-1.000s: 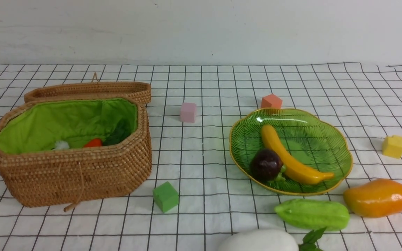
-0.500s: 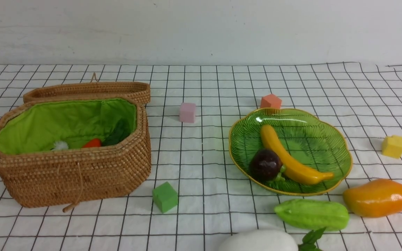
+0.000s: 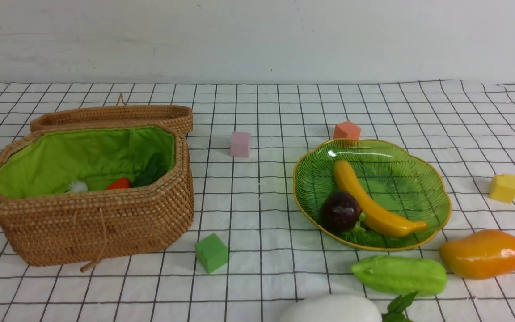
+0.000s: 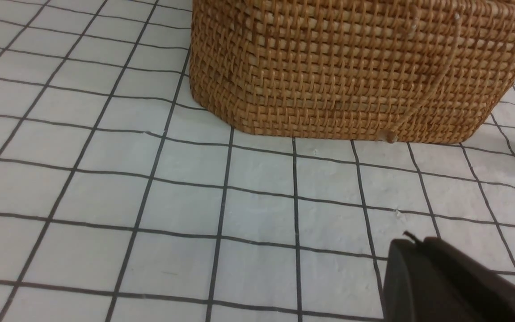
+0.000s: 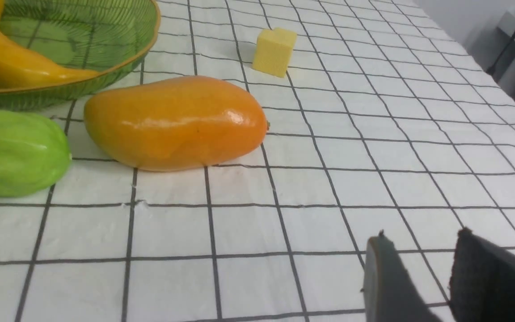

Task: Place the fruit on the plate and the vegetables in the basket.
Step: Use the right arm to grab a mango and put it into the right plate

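The banana [image 3: 373,201] and the purple mangosteen [image 3: 340,211] lie in the green plate [image 3: 432,188]. On the cloth beside the plate rest the orange mango [image 3: 483,253] [image 5: 175,123] and the green gourd [image 3: 399,274] [image 5: 14,152]. The white radish [image 3: 331,309] shows at the front edge. Inside the woven basket [image 3: 96,223] [image 4: 356,71] I see the carrot [image 3: 119,183]. My left gripper [image 4: 411,243] hovers shut and empty over the cloth in front of the basket. My right gripper [image 5: 420,239] stands open near the mango, nothing between its fingers. Neither arm shows in the front view.
Foam cubes lie about: green [image 3: 212,252], pink [image 3: 240,144], orange [image 3: 347,130] and yellow [image 3: 504,188] [image 5: 274,51]. The basket's lid [image 3: 114,115] lies open behind it. A checked cloth covers the table, and a white wall stands at the back.
The basket has not moved. Everything else stays where it was.
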Robot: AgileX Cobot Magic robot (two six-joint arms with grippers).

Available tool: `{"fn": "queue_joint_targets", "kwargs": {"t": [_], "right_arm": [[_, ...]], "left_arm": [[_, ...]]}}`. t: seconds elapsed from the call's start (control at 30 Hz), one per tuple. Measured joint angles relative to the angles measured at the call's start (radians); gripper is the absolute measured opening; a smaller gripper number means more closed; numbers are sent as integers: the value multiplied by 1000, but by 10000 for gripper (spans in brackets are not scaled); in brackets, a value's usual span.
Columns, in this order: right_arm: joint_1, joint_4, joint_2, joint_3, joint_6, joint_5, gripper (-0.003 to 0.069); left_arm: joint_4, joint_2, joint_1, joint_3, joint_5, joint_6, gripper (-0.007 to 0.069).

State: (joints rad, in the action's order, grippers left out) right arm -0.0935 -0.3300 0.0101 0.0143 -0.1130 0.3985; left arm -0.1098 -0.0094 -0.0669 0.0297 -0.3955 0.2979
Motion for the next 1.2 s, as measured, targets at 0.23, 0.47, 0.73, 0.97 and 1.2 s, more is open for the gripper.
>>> {"fn": "queue_joint_targets", "kwargs": {"t": [0.23, 0.47, 0.73, 0.97, 1.2], "right_arm": [[0, -115, 0, 4, 0, -1, 244], [0, -340, 0, 10, 0, -96, 244], [0, -494, 0, 10, 0, -141, 244], [0, -727, 0, 10, 1, -399, 244], [0, -916, 0, 10, 1, -806, 244]], "left_arm": [[0, 0, 0, 1, 0, 0, 14], [0, 0, 0, 1, 0, 0, 22], [0, 0, 0, 1, 0, 0, 26], [0, 0, 0, 1, 0, 0, 32], [0, 0, 0, 1, 0, 0, 36]]}}
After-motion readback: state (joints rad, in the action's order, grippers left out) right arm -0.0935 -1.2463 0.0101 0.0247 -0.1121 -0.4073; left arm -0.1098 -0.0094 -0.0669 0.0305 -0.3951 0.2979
